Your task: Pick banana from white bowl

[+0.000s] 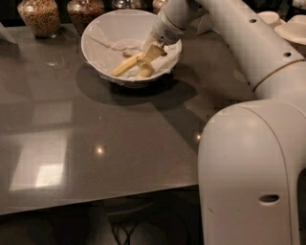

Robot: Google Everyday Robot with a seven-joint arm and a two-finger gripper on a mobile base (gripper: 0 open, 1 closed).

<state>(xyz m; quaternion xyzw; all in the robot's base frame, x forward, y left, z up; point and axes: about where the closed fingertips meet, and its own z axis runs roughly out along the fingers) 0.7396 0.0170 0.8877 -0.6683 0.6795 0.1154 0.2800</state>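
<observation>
The large white bowl [95, 57] with a crumpled paper liner stands at the back of the grey table. In it lies the longer yellow banana [126, 65], slanting up to the right. A shorter, stubbier banana [146, 72] lies just right of it. My gripper [152, 51] reaches down into the bowl from the upper right. Its tan fingers are closed on the longer banana's right end. That end is partly hidden by the fingers.
Two glass jars of grain [40, 16] [85, 10] stand behind the bowl at the back left. Small cream bowls and plates [291, 28] sit at the back right. My white arm and base [253, 158] fill the right side. The grey table [95, 153] extends toward the front.
</observation>
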